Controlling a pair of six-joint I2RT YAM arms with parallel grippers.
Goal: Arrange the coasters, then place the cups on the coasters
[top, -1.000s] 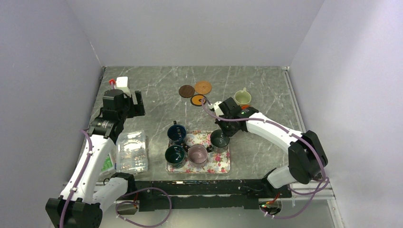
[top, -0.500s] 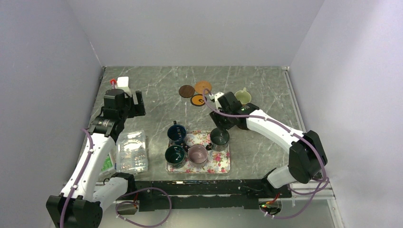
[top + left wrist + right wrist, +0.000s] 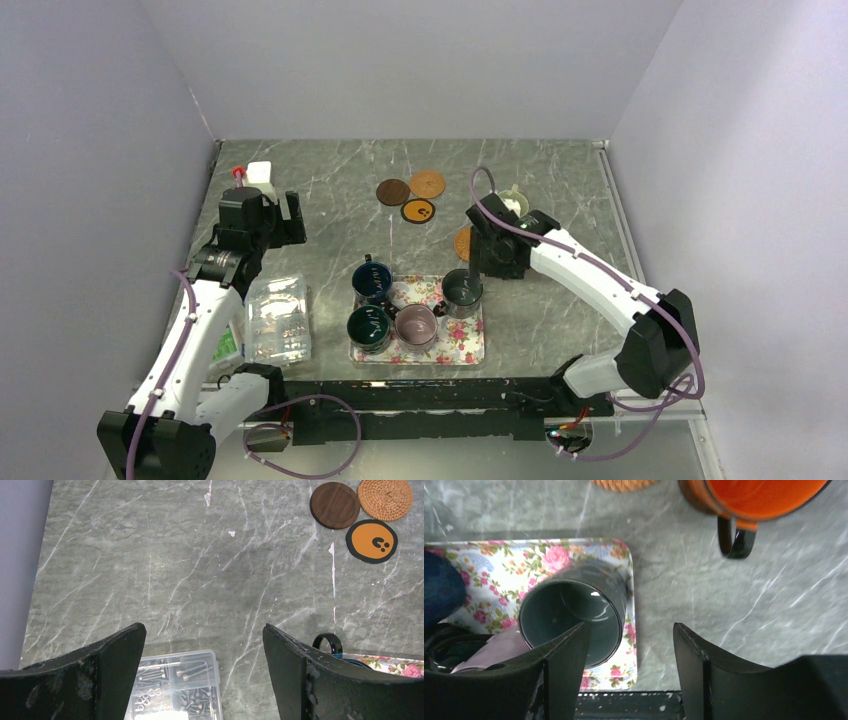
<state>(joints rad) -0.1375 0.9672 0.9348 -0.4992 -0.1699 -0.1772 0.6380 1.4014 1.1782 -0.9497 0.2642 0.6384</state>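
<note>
Marble bench (image 3: 560, 170): my right gripper (image 3: 630, 630) hangs released at the right edge of the floral tray (image 3: 479, 560), probably aiming for the dark green cup (image 3: 574, 615). Left gripper (image 3: 203, 627) idles open, empty.

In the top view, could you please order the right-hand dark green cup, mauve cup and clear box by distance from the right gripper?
1. dark green cup, beside the right gripper.
2. mauve cup, further left.
3. clear box, far left.

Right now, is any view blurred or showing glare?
Right wrist view: veins of the table look smeared at right, and a small glint sits inside the green cup. Left wrist view: sharp, brown coaster crisp. Top view: even light, soft shadows.
</note>
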